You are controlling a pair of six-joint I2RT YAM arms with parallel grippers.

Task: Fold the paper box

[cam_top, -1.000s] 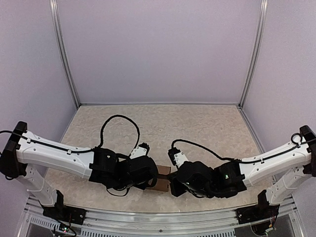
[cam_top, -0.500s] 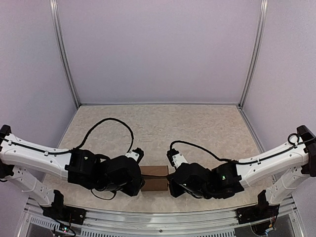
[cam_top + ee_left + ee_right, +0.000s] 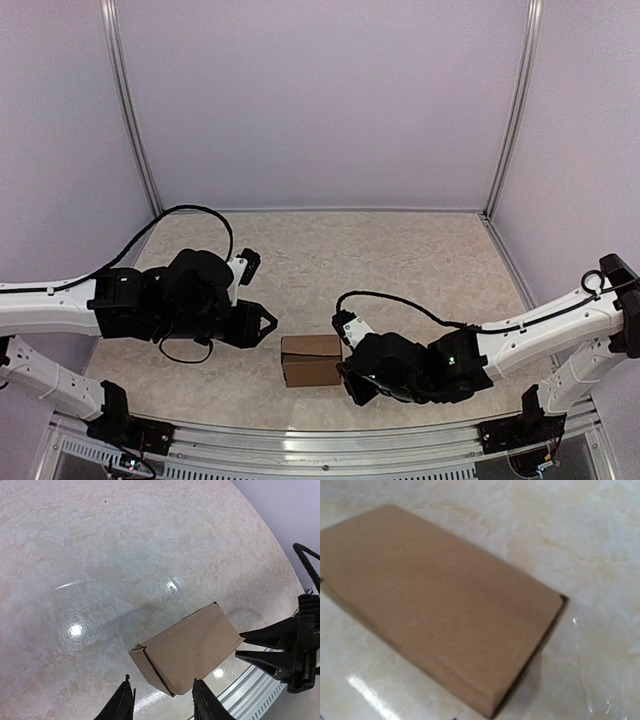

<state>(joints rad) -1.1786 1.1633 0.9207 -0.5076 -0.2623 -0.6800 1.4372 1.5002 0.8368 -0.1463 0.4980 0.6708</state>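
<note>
Under the paper box we see the pale marbled tabletop, the closed brown carton lying flat on it. Just left of the box, not touching it, our left gripper is partly open and empty. At the box's right end our right gripper is narrowly parted, clasping nothing.

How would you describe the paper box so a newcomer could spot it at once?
On the beige marbled table, look near the front edge, between the left end effector and the right end effector. The paper box lies there, closed: plain brown cardboard against black-and-white arms.
</note>
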